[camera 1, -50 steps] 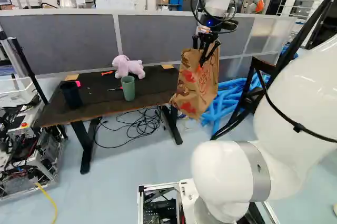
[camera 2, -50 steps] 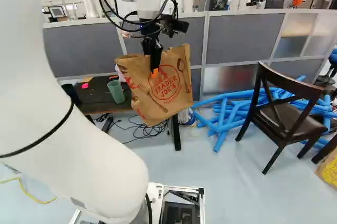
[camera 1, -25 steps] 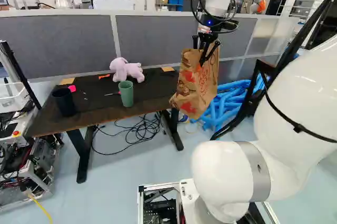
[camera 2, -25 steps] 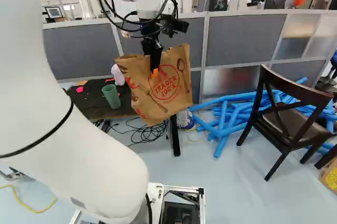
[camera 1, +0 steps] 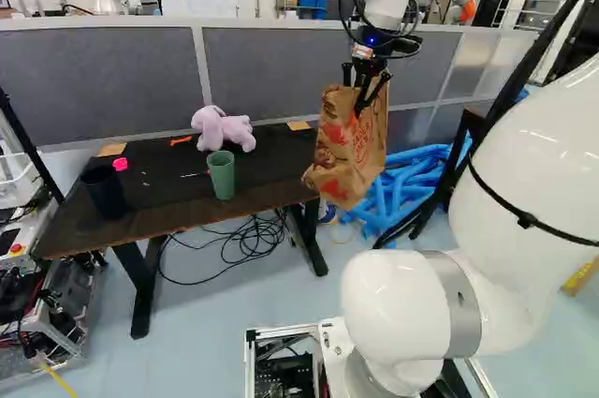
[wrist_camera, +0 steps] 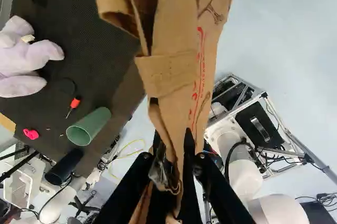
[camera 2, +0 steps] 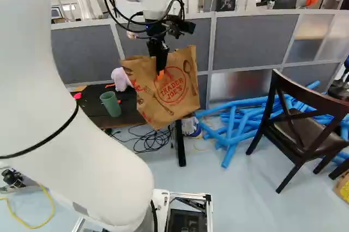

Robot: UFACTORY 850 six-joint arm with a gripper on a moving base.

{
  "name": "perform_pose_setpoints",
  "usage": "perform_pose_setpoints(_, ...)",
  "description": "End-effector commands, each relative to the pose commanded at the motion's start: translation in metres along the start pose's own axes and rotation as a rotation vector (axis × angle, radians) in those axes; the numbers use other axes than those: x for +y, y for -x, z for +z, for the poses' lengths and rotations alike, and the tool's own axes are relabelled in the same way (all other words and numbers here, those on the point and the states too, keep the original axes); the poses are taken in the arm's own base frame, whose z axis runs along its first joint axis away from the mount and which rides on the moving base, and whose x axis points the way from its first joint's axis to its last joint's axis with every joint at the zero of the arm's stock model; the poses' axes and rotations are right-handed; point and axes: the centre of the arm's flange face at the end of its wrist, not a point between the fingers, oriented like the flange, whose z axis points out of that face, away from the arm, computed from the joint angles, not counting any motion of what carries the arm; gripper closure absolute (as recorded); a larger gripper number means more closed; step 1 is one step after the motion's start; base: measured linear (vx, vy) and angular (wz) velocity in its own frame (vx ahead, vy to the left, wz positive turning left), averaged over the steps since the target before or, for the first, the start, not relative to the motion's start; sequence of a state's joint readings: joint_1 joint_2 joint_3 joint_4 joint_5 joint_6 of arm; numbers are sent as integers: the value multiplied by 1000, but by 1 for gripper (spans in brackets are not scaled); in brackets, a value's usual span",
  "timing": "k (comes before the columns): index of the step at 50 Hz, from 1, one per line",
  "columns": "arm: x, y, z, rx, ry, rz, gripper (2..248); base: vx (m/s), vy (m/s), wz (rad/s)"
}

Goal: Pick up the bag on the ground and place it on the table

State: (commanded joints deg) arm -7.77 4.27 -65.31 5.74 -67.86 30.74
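The gripper (camera 1: 359,108) has its two fingers closed in on the brown paper bag (camera 1: 350,150), pinching it from both sides near its top, with the orange pads against the paper. In the wrist view the bag's folded paper runs between the fingers and spreads out ahead of them. The bag hangs below the gripper, clear of the floor (camera 2: 234,199) and leaning somewhat to one side in both base views — its printed face shows in the right base view.

In the left base view it hangs at the right end of the dark table (camera 1: 168,218), overlapping that corner; whether any of it is over the tabletop is hard to judge, since the views don't settle the depth.

On the table sit a pale purple plush toy (camera 1: 225,128), a green cup (camera 1: 222,178) just in front of it, a dark cup (camera 1: 104,194) near the far end from the bag, and a small pink piece (camera 1: 120,164) near the dark cup. Cables (camera 1: 245,246) lie looped on the floor under the table — and blue tubes (camera 2: 234,128) are heaped beside a wooden chair (camera 2: 297,131).
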Motion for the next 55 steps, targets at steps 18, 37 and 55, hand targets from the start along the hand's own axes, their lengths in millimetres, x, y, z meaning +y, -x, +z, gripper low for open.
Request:
perform_pose_setpoints(18,-13,-16,1,-2,1,-5,227,-7,0,1)
perform_pose_setpoints(37,-33,-38,1,-1,0,-15,227,0,0,0)
perform_pose_setpoints(55,-56,-56,3,2,-3,-34,227,0,0,0)
